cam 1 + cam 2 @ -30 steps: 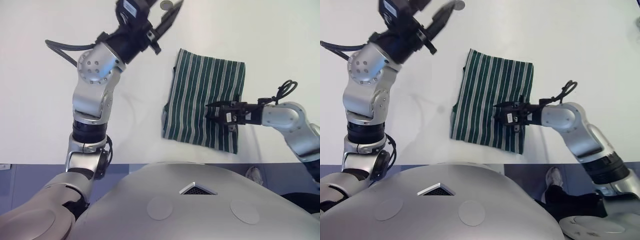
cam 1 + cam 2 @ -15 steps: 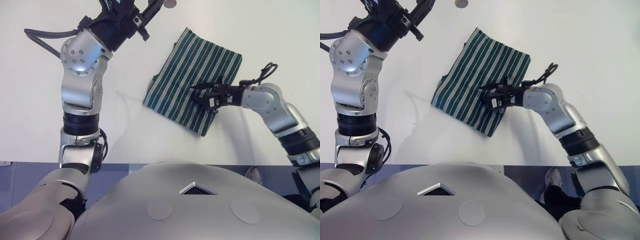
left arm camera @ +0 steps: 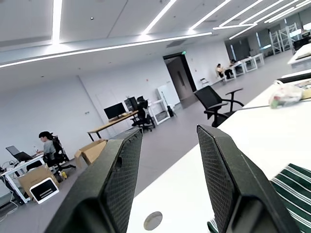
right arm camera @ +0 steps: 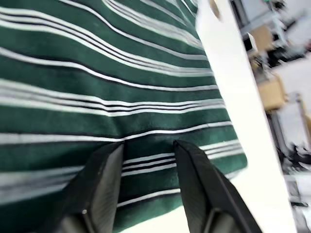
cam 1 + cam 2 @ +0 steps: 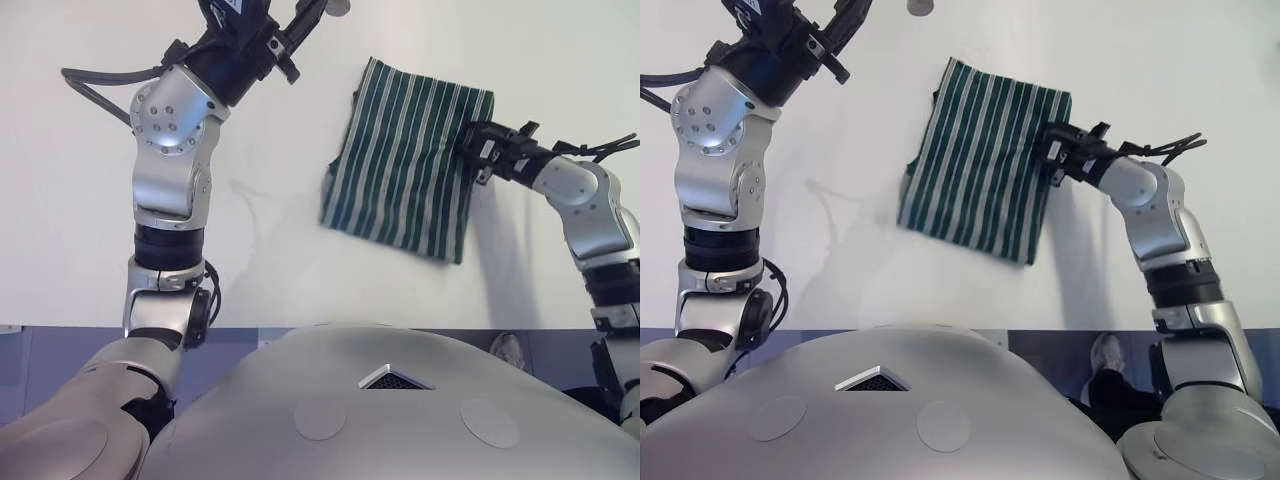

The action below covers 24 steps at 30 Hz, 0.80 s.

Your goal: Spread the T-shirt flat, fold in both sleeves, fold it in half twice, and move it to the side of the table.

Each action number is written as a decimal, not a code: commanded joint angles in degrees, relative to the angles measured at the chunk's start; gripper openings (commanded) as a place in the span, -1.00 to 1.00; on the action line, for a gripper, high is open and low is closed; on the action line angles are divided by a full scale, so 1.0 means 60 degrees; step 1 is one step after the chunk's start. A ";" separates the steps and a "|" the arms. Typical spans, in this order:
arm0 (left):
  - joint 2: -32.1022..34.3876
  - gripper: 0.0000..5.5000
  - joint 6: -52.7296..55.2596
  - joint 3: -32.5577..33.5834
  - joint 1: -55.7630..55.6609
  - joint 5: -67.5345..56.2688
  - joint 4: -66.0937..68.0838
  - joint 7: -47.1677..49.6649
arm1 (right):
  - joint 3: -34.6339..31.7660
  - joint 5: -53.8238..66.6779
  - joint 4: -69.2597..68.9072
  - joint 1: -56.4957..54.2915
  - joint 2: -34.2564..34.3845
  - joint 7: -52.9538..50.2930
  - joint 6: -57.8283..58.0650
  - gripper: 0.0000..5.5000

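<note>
Shifted from the folded T-shirt's [image 5: 400, 170] middle to its right edge, my right gripper [image 5: 472, 152] presses there, fingers slightly parted. My left gripper [image 5: 305, 18] hangs partly open above the table [image 5: 70, 220]. Folding looks finished, and I judge the sideways move underway.

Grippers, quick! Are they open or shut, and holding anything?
Left gripper: open, holding nothing.
Right gripper: open, over the edge of the striped shirt, not pinching it.

Left arm [image 5: 172, 165]: raised, elbow bent, upper left of frame | left pincer [image 3: 168, 133]: fingers partly apart | right arm [image 5: 590, 200]: bent, right edge | right pincer [image 5: 466, 150]: fingers slightly parted, pointing frame-left
</note>
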 commanded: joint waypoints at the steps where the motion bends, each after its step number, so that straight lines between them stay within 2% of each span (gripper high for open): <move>1: -0.0095 -0.25 0.0031 -0.0114 0.0115 0.0127 -0.0179 0.0119 | 0.1342 -0.1083 0.1397 -0.0479 0.0781 0.0216 -0.0081 -0.31; 6: -0.0202 -0.25 0.0033 -0.0078 -0.0038 0.0128 -0.0124 0.0260 | 0.2577 -0.2084 0.2676 -0.1730 0.1640 0.0089 -0.1525 -0.31; 10: -0.0203 -0.25 0.0032 -0.0072 -0.0016 0.0176 -0.0092 0.0297 | 0.2687 -0.2070 0.2936 -0.2250 0.2370 -0.0104 -0.1484 -0.31; 12: -0.0076 -0.25 0.0008 0.0012 0.0019 0.0251 -0.0070 0.0287 | 0.1909 -0.1293 0.1979 -0.2277 0.2311 -0.0017 -0.1121 -0.31; 16: 0.0404 -0.25 -0.0074 0.0002 0.0353 0.0375 -0.0421 -0.0135 | 0.0080 0.1042 -0.1570 -0.1831 0.1828 0.0748 -0.0386 -0.31; 18: 0.1087 -0.25 -0.0255 0.0114 0.0939 0.0406 -0.0843 -0.0679 | -0.0591 0.1670 -0.2932 -0.1068 0.1169 0.1153 -0.0796 -0.31; 19: 0.1367 -0.24 -0.0279 0.0196 0.1288 0.0396 -0.0988 -0.0891 | -0.0800 0.1840 -0.3276 -0.0575 0.0826 0.1350 -0.1157 -0.23; 20: 0.1651 -0.18 -0.0317 0.0255 0.1803 0.0273 -0.1172 -0.1162 | -0.1028 0.1895 -0.3435 0.0035 0.0456 0.1458 -0.1702 -0.16; 22: 0.2276 -0.06 -0.0930 0.0430 0.3350 0.0039 -0.1490 -0.1890 | -0.1636 0.1427 -0.2837 0.1559 -0.0391 0.1192 -0.3963 -0.02; 24: 0.3335 0.10 -0.4298 0.0392 0.4828 0.1355 -0.0269 -0.2396 | -0.2500 0.0391 -0.1005 0.2881 -0.1257 0.0230 -0.6966 0.15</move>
